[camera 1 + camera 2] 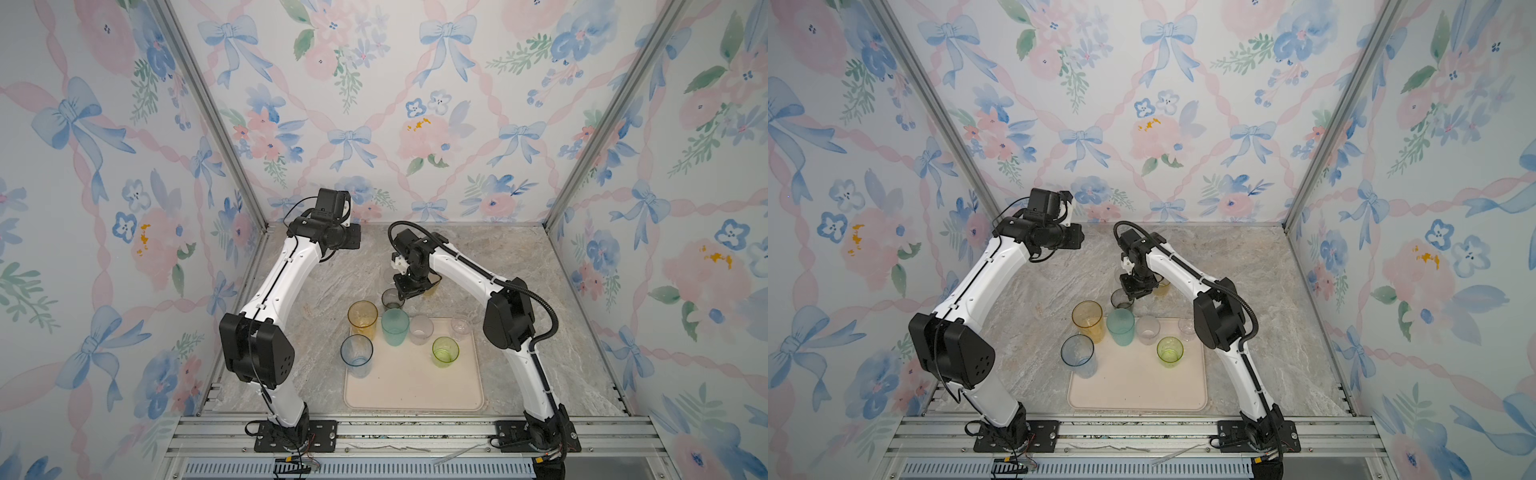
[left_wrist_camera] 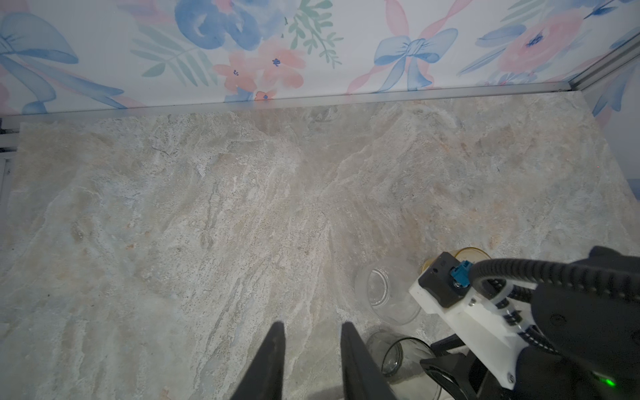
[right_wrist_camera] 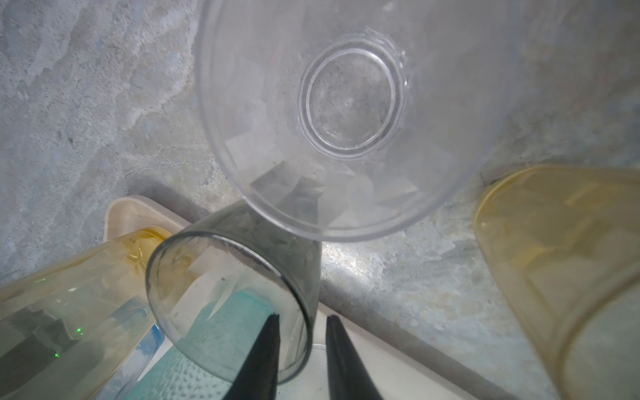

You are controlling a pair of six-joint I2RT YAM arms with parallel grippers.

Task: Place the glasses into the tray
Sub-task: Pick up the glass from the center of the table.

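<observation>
Glasses: nine translucent tumblers, all upright, mouths up, long axes vertical.
In the tray: tall amber tumbler [image 1: 363,318], teal tumbler [image 1: 395,326], pale blue tumbler [image 1: 356,351], frosted white tumbler [image 1: 420,329], lime green tumbler [image 1: 445,351] and small clear tumbler [image 1: 461,326], on the pale beige-pink tray [image 1: 415,390].
On the counter [image 1: 316,332]: smoky grey tumbler [image 1: 392,298], short amber tumbler [image 3: 554,259] and second clear tumbler [image 3: 346,104], clustered just beyond the tray's far edge.
Right end effector [image 3: 301,318]: fingers apart, astride the smoky grey tumbler's rim, one inside, one outside, with a gap either side of the wall.
Left end effector [image 2: 311,325]: fingers apart, nothing between them, above bare counter.
</observation>
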